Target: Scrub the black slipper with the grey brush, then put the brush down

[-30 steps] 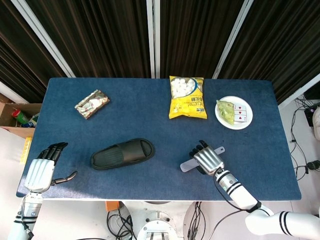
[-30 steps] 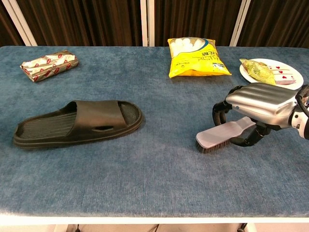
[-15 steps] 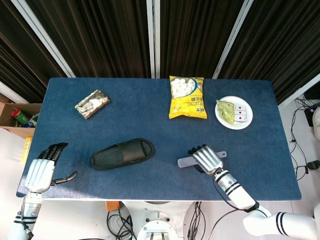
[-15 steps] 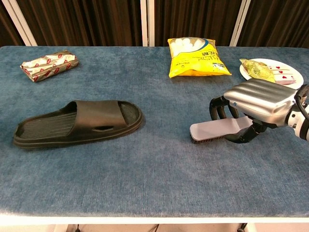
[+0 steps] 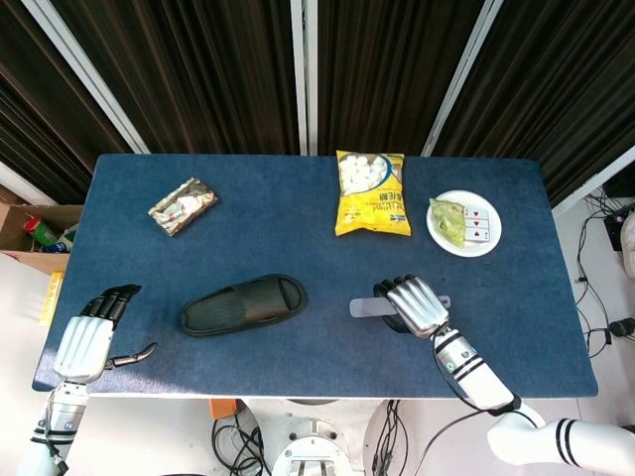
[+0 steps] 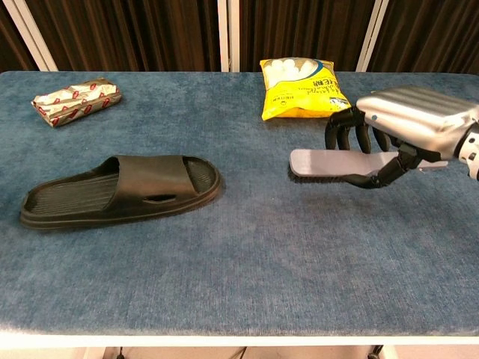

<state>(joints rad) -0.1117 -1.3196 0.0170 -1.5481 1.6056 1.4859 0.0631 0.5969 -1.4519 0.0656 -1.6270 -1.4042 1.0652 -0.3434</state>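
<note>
The black slipper point(image 5: 243, 304) point(image 6: 123, 188) lies flat on the blue table, toe end to the right. My right hand point(image 5: 415, 302) point(image 6: 400, 129) grips the grey brush point(image 5: 369, 306) point(image 6: 329, 161) by its handle and holds it raised above the table, bristles down, head pointing left toward the slipper. A gap of bare cloth separates brush and slipper. My left hand point(image 5: 87, 333) hovers at the table's front left corner, fingers apart and holding nothing; the chest view does not show it.
A yellow snack bag point(image 5: 371, 192) point(image 6: 304, 89) lies at the back centre. A white plate point(image 5: 463, 223) point(image 6: 419, 110) with snacks sits back right. A foil packet point(image 5: 182, 205) point(image 6: 75, 100) lies back left. A cardboard box point(image 5: 35, 233) stands off the table's left edge.
My right hand has lifted the brush off the table and carried it a little left and away from the front edge. The left hand and slipper stayed put.
</note>
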